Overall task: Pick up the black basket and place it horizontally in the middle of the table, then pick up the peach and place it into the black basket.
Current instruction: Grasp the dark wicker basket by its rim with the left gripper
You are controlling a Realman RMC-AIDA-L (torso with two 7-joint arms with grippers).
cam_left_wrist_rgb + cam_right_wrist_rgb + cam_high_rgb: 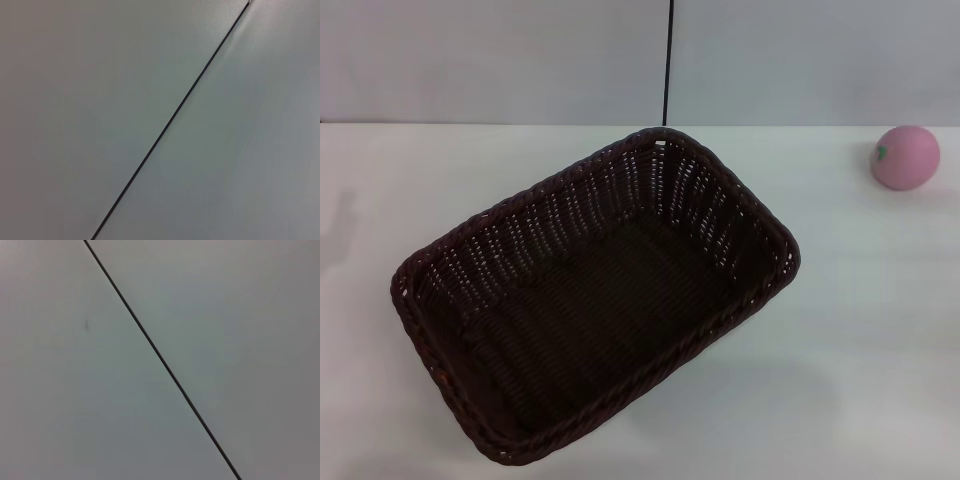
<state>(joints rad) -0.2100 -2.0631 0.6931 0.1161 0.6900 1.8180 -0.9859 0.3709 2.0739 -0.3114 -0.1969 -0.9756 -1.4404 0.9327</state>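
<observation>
Black basket lying askew on white table, peach well apart at far right, neither tool in view

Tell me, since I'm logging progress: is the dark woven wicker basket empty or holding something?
Empty. The dark woven wicker basket shows only its bare woven floor, and the small pale-pink peach sits apart on the white table.

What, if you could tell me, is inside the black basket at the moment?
Nothing: the black basket shows only its bare woven floor. The peach sits apart on the table, to the robot's far right. The table under the basket is hidden.
</observation>
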